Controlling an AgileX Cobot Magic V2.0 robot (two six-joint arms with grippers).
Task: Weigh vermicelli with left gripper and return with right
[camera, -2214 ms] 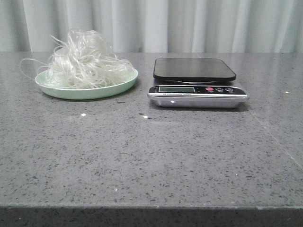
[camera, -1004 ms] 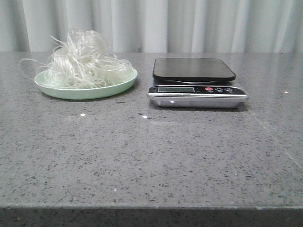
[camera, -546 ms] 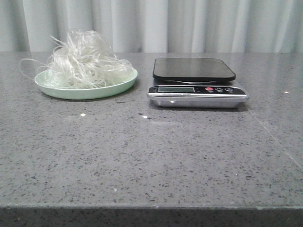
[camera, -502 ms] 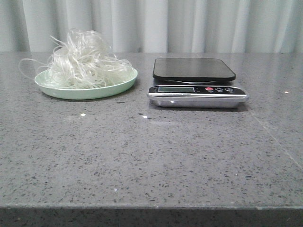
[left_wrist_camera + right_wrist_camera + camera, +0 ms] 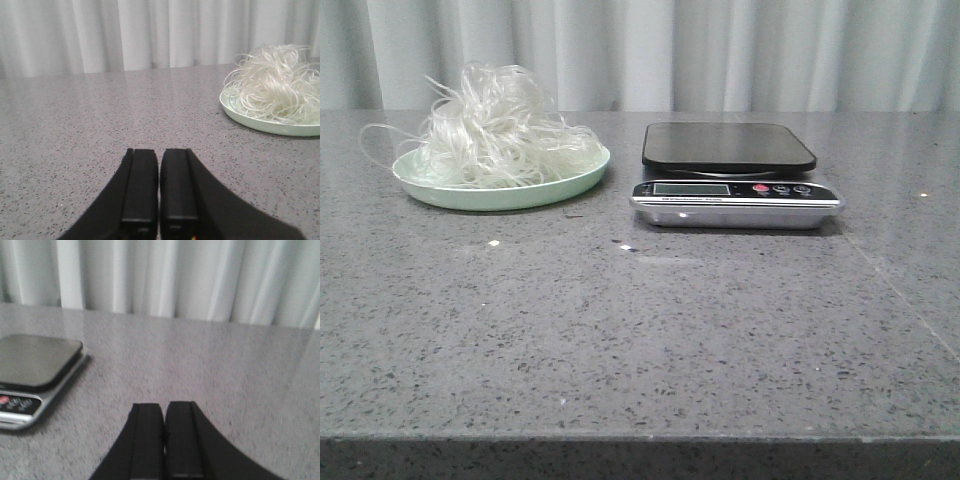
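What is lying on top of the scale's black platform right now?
The scale carries no load on its black platform. The vermicelli is heaped on the green plate beside it. The display's reading is too small to make out.

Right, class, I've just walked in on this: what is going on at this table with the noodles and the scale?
Nothing is being held at this moment. A tangled heap of pale translucent vermicelli sits on a shallow mint-green plate on the grey speckled stone table. Beside it stands a silver digital kitchen scale, its black platform bare. The left gripper and the right gripper are both shut on nothing, low over the table. This fits either vermicelli waiting to be weighed or vermicelli already returned to the plate.
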